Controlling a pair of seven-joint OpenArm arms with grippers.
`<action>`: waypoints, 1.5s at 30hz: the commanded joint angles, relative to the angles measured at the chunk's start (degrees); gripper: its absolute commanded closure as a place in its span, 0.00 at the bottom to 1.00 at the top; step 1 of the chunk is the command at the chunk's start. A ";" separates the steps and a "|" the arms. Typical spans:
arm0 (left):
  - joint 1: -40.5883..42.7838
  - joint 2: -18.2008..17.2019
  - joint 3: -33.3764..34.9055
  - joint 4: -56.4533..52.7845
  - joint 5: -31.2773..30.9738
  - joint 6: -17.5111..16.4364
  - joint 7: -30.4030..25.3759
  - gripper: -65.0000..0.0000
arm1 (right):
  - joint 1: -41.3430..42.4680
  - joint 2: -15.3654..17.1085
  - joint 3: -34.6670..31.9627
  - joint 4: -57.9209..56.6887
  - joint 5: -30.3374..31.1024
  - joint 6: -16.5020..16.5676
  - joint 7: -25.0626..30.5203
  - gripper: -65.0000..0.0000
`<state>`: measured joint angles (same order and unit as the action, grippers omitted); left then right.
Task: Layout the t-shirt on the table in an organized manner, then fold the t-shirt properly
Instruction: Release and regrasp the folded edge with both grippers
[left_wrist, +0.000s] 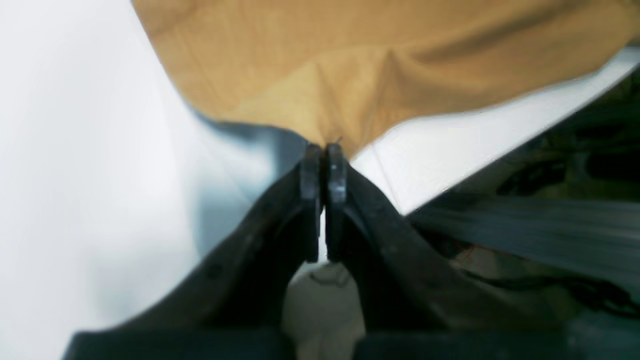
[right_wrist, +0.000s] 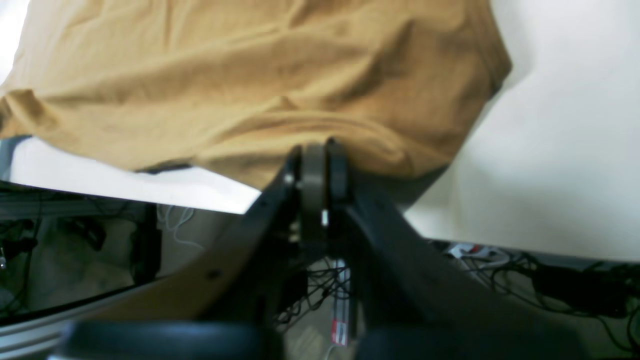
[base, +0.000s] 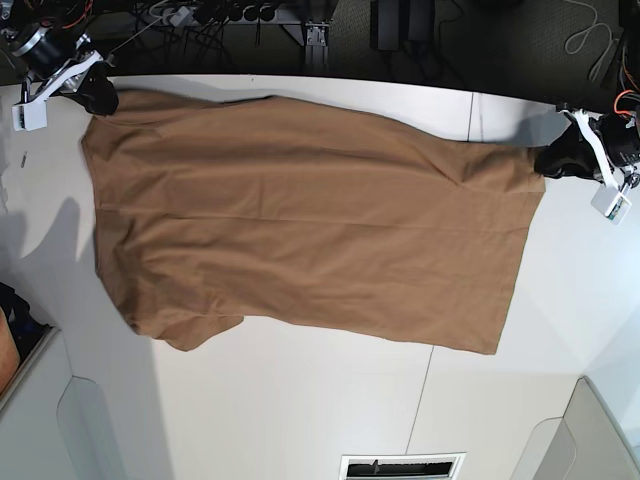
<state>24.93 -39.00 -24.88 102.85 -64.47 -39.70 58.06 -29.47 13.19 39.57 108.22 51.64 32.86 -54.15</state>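
Note:
The tan t-shirt (base: 300, 215) lies spread over the white table (base: 300, 410), stretched along the far edge between my two grippers, with a sleeve at the lower left. My left gripper (base: 548, 163) is at the right, shut on a corner of the t-shirt (left_wrist: 350, 65); its fingertips (left_wrist: 323, 152) pinch the cloth well above the table (left_wrist: 75, 150). At the far left corner my right gripper (base: 100, 100) is shut on the shirt's edge (right_wrist: 250, 75), jaws pressed together (right_wrist: 320, 152). The neckline and tag are hidden.
Cables and a power strip (base: 200, 14) lie beyond the table's far edge. A thin dark seam (base: 424, 390) crosses the near part of the table, and a vented slot (base: 402, 466) sits at the front. The wrist views show the table edge (right_wrist: 125, 185) with cables on the floor below.

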 joint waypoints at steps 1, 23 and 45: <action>-0.35 -1.09 -0.50 0.81 -0.31 -0.30 -2.40 1.00 | 0.83 0.74 0.48 0.96 1.01 0.61 1.46 1.00; -23.58 -0.92 18.95 -19.30 18.95 -0.30 -16.15 1.00 | 23.43 1.38 -0.79 -14.36 -5.40 0.59 4.46 1.00; -27.61 -0.98 21.38 -18.45 9.75 -0.30 -11.13 0.46 | 26.23 0.96 -1.42 -14.23 -4.17 0.48 4.70 0.76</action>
<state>-1.74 -38.74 -2.96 83.42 -53.78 -39.70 47.79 -3.95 13.43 37.87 92.79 45.89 33.06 -50.59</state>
